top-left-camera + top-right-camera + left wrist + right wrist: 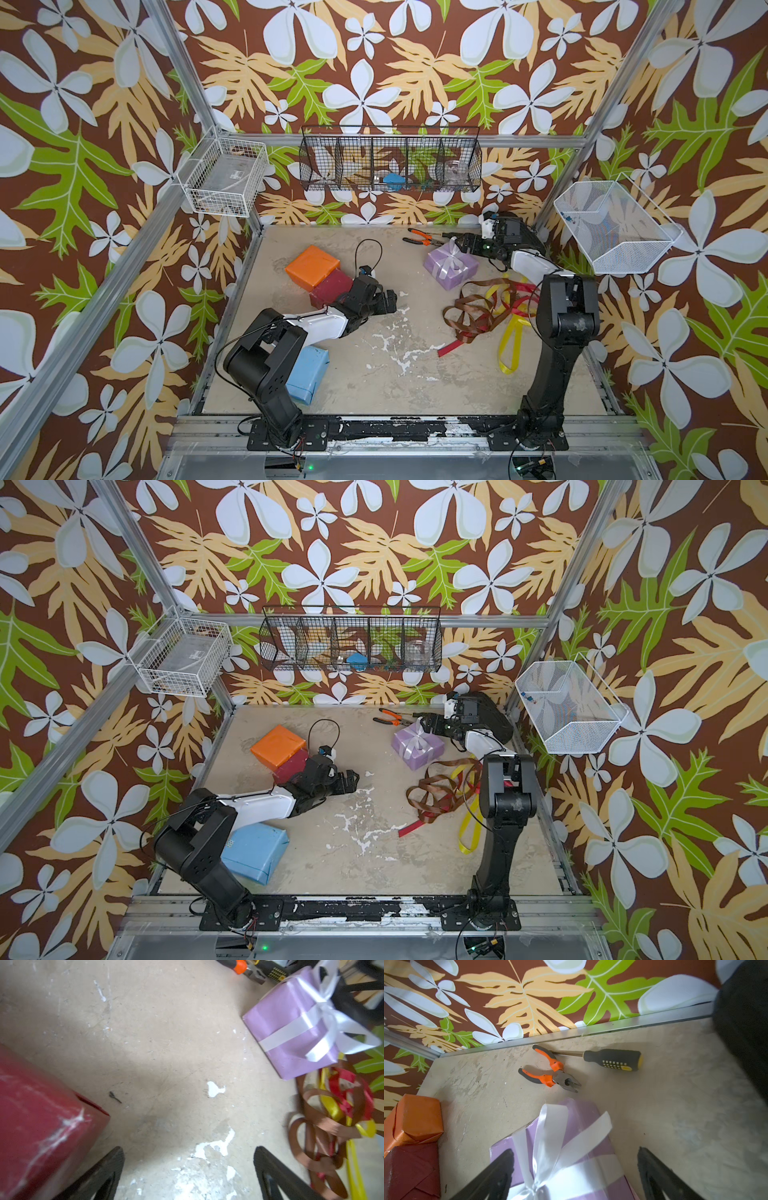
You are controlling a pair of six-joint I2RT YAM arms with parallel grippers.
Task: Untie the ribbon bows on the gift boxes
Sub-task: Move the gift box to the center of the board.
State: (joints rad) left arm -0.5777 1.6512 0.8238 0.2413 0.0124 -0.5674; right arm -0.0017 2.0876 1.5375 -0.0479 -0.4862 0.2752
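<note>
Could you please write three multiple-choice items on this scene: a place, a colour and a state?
1. Where do the orange-handled pliers lie?
A. beside the screwdriver
B. on top of a box
C. inside a wall basket

2. Which colour is the gift box wearing the white bow?
A. orange
B. lilac
C. light blue

3. How do the right gripper's jaws stand?
A. shut on the bow
B. open, at the bow
C. shut on the pliers

Key: 1 A, both tools lie together by the back wall; 2 B, its paper is lilac; 3 B, the fingers stand wide apart.
</note>
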